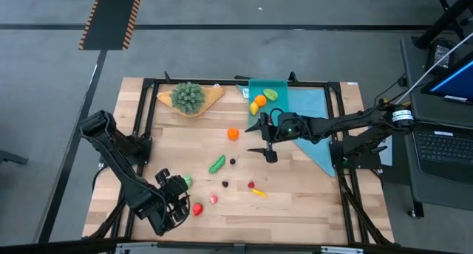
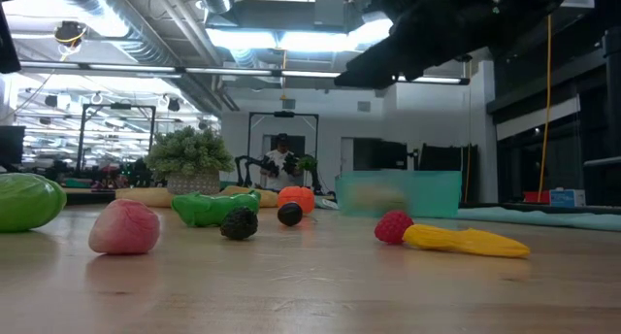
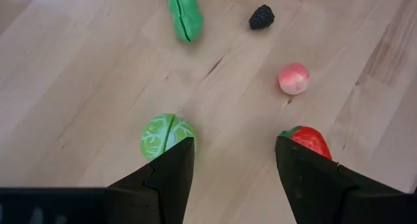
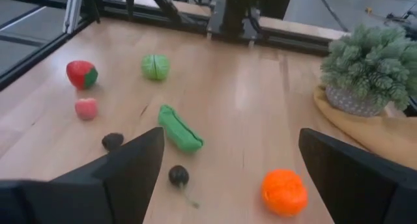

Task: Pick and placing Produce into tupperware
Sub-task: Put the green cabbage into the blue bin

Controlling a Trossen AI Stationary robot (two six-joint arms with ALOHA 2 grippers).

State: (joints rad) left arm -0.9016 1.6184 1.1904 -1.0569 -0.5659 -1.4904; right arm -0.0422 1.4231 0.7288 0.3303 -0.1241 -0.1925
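The teal tupperware (image 1: 267, 86) stands at the table's far side with an orange, a yellow and a green piece inside. Loose produce lies on the wood: an orange (image 1: 233, 134), a green pod (image 1: 216, 163), a dark cherry (image 4: 178, 176), a blackberry (image 3: 261, 17), a pink piece (image 3: 293, 78), a red strawberry (image 3: 309, 139), a green cabbage (image 3: 166, 133), and a raspberry beside a yellow piece (image 2: 464, 240). My left gripper (image 3: 234, 146) hangs open over bare wood between cabbage and strawberry. My right gripper (image 1: 256, 139) is open in the air near the orange, in front of the tupperware.
A bushy green plant on a tan board (image 1: 189, 97) sits at the far left. A light-blue cloth (image 1: 314, 128) lies under and right of the tupperware. Black frame rails (image 1: 151, 114) edge the table. Bare wood lies along the near right.
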